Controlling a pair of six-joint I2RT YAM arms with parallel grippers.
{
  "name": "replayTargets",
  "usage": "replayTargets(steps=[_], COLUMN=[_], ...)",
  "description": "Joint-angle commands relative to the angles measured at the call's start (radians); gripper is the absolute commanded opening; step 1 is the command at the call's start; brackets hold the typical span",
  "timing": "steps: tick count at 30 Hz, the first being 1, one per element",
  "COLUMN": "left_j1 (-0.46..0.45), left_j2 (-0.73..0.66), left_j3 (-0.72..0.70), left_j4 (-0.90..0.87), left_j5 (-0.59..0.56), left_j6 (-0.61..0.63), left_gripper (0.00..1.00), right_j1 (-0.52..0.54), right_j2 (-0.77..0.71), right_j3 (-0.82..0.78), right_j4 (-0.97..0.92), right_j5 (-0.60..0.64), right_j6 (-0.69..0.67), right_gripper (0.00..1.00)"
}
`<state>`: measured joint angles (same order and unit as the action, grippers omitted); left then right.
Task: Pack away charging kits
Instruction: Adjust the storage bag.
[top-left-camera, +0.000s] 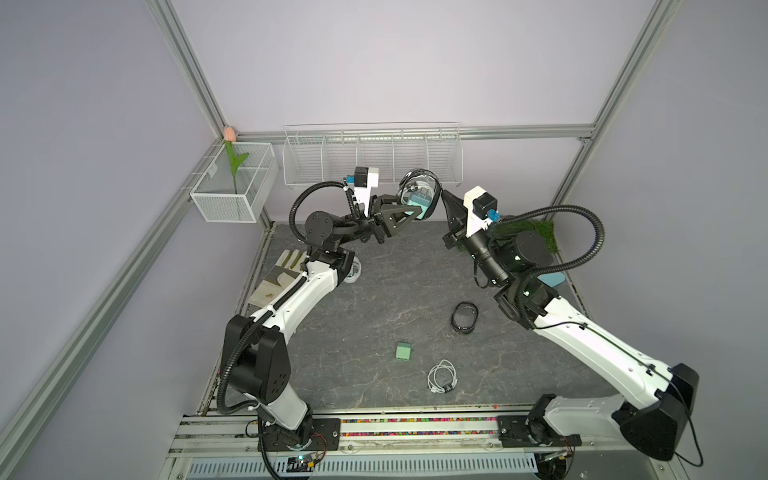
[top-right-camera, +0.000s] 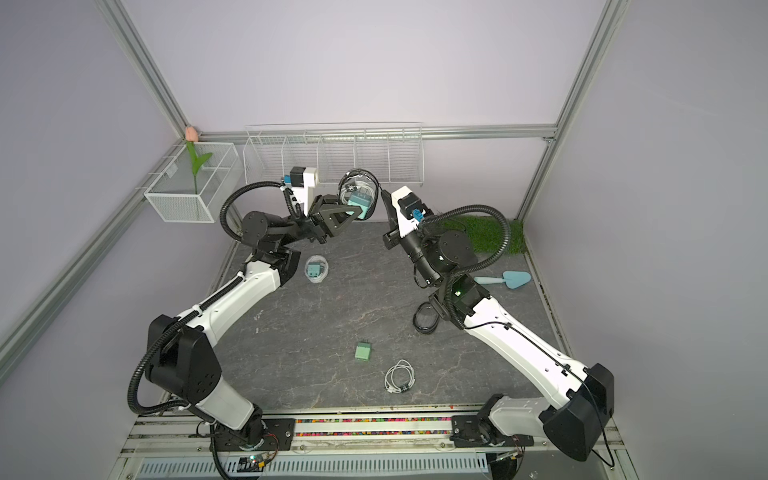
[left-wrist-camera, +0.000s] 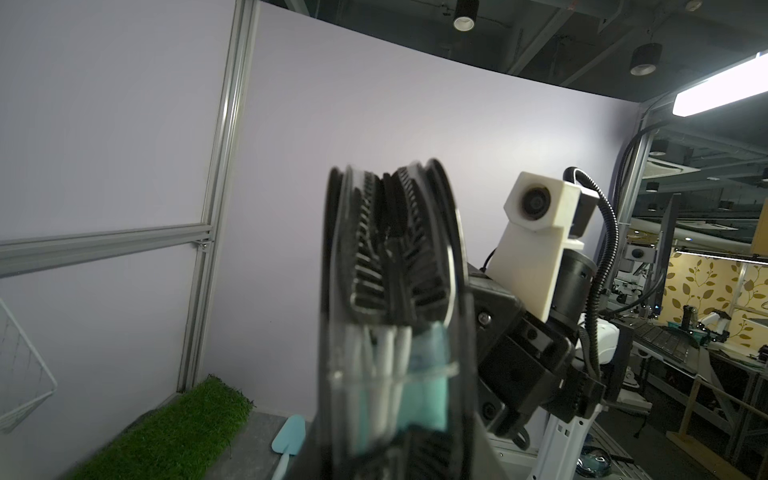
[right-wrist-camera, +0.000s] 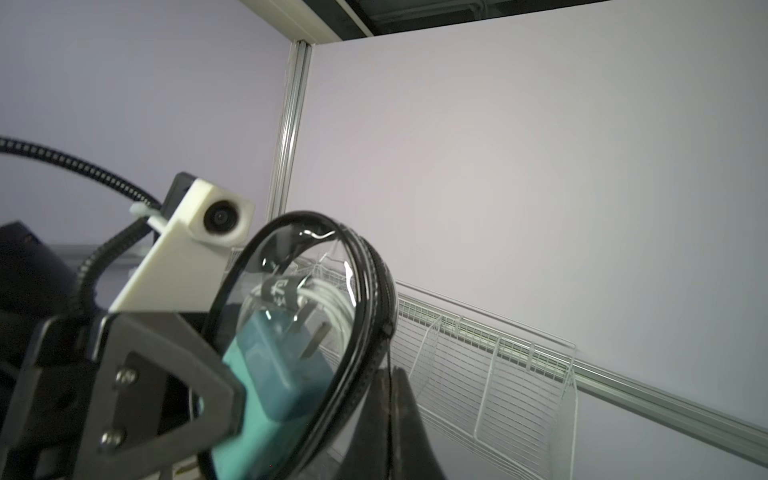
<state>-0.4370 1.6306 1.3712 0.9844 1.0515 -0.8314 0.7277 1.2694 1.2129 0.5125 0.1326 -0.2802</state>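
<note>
I judge this clear zip case (top-left-camera: 420, 188), charger block (top-left-camera: 417, 203) inside, light and slick: left gripper (top-left-camera: 415, 212) clamps its faces, right gripper (top-left-camera: 445, 197) is pinched shut, probably on the zipper pull (right-wrist-camera: 387, 331).

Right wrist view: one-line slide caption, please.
Clear round case, teal charger block and coiled white cable inside, gripped by the left tool, right tool shut at its black rim, wire rack behind.

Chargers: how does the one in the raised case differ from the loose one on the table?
The cased charger is bluer teal; the loose charger is greener. The cased charger sits in a clear case held off the table with a white cable; the loose charger lies bare on the table. Both are small square blocks.
</note>
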Motion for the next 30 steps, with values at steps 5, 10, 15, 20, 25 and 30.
replayTargets(steps=[5,10,15,20,25,30], left_j1=[0.095,0.119,0.148,0.15,0.197,0.269], left_j2=[0.004,0.137,0.295,0.283,0.263,0.164], left_j3=[0.111,0.18,0.33,0.352,0.354,0.326], left_j4=[-0.179,0.206,0.427,0.424,0.347,-0.198], left_j5=[0.214,0.341,0.36,0.371,0.305,0.19], left_j6=[-0.082,-0.465,-0.798,-0.839,-0.836,-0.406], left_gripper=[0.0,0.0,0.0,0.0,0.0,0.0], right_j1=[-0.054,-0.06,-0.062,-0.065,-0.064,-0.063], right_j2=[-0.113,-0.115,-0.089,-0.05,-0.002,-0.004], right_j3=[-0.082,-0.094,-0.09,-0.063,-0.002,0.013], right_j4=[-0.143,-0.168,-0.149,-0.148,-0.201,-0.209], right_j5=[-0.076,-0.097,-0.06,-0.083,-0.087,-0.112], right_j6=[-0.201,-0.215,-0.19,-0.161,-0.145,-0.126], right_gripper=[0.07,0.06,0.12,0.56,0.7,0.77])
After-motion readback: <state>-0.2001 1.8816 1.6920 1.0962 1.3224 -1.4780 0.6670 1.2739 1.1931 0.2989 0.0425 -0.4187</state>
